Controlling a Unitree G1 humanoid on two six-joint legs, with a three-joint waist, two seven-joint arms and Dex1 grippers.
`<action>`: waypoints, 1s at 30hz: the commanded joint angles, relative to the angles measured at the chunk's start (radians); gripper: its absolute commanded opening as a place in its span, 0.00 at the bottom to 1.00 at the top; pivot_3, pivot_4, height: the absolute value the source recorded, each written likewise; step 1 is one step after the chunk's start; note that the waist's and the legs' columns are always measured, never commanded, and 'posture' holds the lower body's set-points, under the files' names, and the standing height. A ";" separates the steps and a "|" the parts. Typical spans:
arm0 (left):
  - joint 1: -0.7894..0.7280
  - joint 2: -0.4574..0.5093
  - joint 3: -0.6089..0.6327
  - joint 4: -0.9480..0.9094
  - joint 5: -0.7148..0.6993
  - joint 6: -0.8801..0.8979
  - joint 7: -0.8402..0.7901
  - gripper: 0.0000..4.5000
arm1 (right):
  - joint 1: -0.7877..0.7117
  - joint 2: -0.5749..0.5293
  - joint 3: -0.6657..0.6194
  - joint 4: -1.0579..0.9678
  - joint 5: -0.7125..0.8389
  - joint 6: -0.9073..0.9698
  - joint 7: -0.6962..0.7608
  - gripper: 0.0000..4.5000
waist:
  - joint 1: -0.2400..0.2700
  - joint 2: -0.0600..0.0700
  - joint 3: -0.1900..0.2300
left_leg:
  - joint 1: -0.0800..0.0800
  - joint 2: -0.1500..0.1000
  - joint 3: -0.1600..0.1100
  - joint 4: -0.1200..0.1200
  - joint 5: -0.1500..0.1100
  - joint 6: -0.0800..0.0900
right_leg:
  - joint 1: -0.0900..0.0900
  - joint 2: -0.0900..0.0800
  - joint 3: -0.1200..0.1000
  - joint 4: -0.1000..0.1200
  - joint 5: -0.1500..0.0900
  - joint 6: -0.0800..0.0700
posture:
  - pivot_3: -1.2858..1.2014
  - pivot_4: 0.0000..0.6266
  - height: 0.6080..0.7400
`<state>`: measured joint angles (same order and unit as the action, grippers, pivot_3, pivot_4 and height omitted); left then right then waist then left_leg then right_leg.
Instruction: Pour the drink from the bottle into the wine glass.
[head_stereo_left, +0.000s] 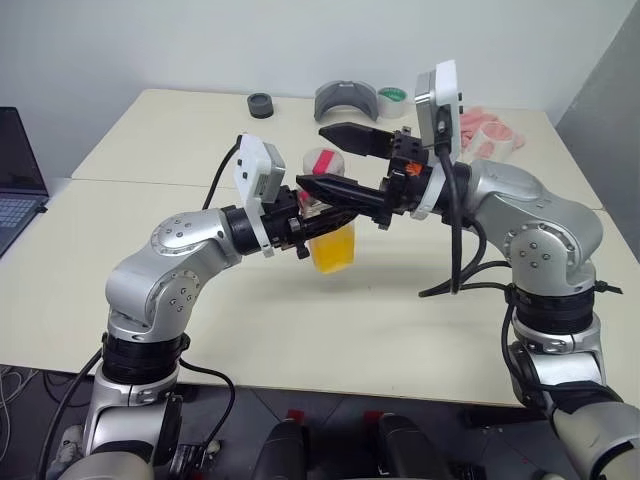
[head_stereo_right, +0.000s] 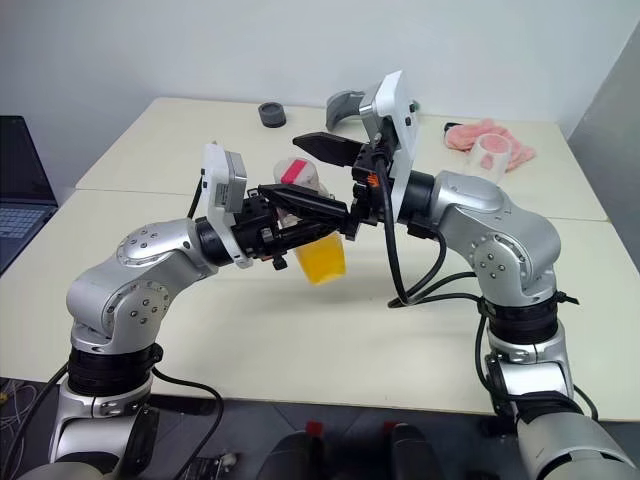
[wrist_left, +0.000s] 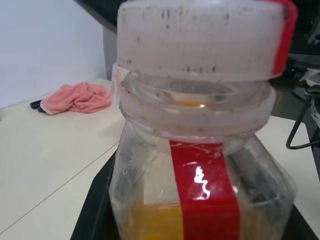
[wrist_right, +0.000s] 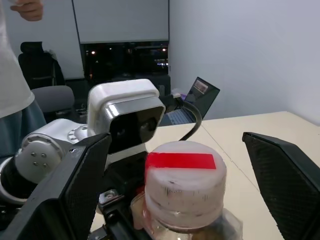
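I hold bottle (head_stereo_left: 330, 225) upright in left fingers (head_stereo_left: 300, 222), clamped on body, above tabletop (head_stereo_left: 400, 310). Right fingers (wrist_right: 175, 165) spread wide, cap (wrist_right: 182, 172) between them, not touching. Step: uncapping. Next: close on cap, twist off.

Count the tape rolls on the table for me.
2. One roll sits at the far edge beside the grey holder; the other, black, lies left of the holder. The arms may hide more.
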<state>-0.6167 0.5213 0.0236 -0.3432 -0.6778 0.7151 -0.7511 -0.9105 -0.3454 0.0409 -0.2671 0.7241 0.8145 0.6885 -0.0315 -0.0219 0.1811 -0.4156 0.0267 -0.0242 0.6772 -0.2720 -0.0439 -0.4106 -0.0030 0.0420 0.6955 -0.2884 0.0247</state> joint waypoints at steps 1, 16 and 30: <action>-0.023 -0.001 0.015 -0.031 -0.003 -0.025 0.004 0.40 | -0.026 0.010 -0.007 0.002 -0.017 -0.045 0.003 0.80 | 0.000 0.000 0.000 | 0.000 0.000 0.000 0.000 0.000 0.000 | 0.000 0.000 0.000 0.000 0.000 0.000 | 0.52 0.24 1.00; -0.009 -0.004 0.017 -0.048 -0.004 -0.022 0.016 0.40 | -0.116 0.040 -0.073 0.070 -0.060 -0.123 -0.063 0.39 | 0.000 0.000 0.000 | 0.000 0.000 0.000 0.000 0.000 0.000 | 0.000 0.000 0.000 0.000 0.000 0.000 | 0.52 0.24 1.00; 0.012 -0.004 0.023 -0.081 -0.009 -0.013 0.031 0.40 | 0.390 -0.039 -0.100 -0.058 -0.356 -0.020 -0.452 0.39 | 0.002 0.000 0.000 | -0.001 0.000 0.000 -0.001 0.000 0.000 | 0.000 0.000 0.002 0.000 0.000 0.000 | 0.52 0.24 1.00</action>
<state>-0.5960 0.5168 0.0280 -0.3845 -0.6692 0.7164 -0.7268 -0.5416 -0.4019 -0.0317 -0.2689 0.4014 0.7801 0.3087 -0.0295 -0.0219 0.1810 -0.4162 0.0269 -0.0249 0.6769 -0.2719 -0.0442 -0.4106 -0.0033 0.0440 0.6959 -0.2884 0.0247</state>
